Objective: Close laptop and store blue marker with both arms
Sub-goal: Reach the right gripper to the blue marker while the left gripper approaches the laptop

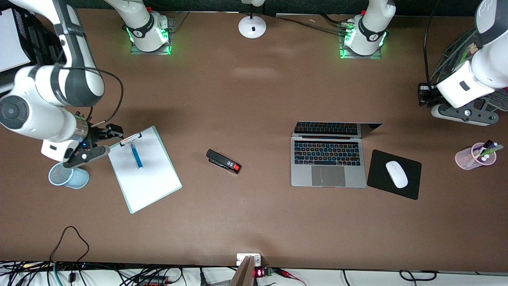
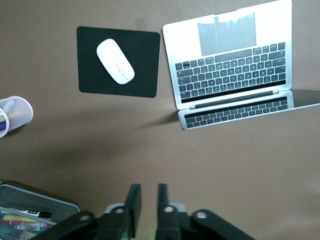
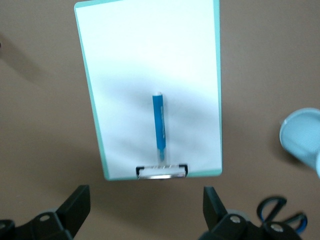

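The laptop (image 1: pixel 328 163) stands open on the table toward the left arm's end, its lid tilted back; it also shows in the left wrist view (image 2: pixel 227 60). The blue marker (image 1: pixel 137 155) lies on a white clipboard (image 1: pixel 147 182) toward the right arm's end, and shows in the right wrist view (image 3: pixel 159 122). My right gripper (image 1: pixel 106 140) is wide open and empty beside the clipboard's clip end; in its wrist view (image 3: pixel 145 196) the clip lies just ahead of it. My left gripper (image 1: pixel 424 95) hangs over bare table farther from the front camera than the mouse pad, empty, its fingers a narrow gap apart (image 2: pixel 148 194).
A black stapler (image 1: pixel 223 161) lies mid-table. A white mouse (image 1: pixel 397 174) sits on a black mouse pad (image 1: pixel 377 180) beside the laptop. A pink pen cup (image 1: pixel 474 157) and a mesh tray (image 2: pixel 30 207) are at the left arm's end. A blue mesh cup (image 1: pixel 69 176) stands under the right wrist.
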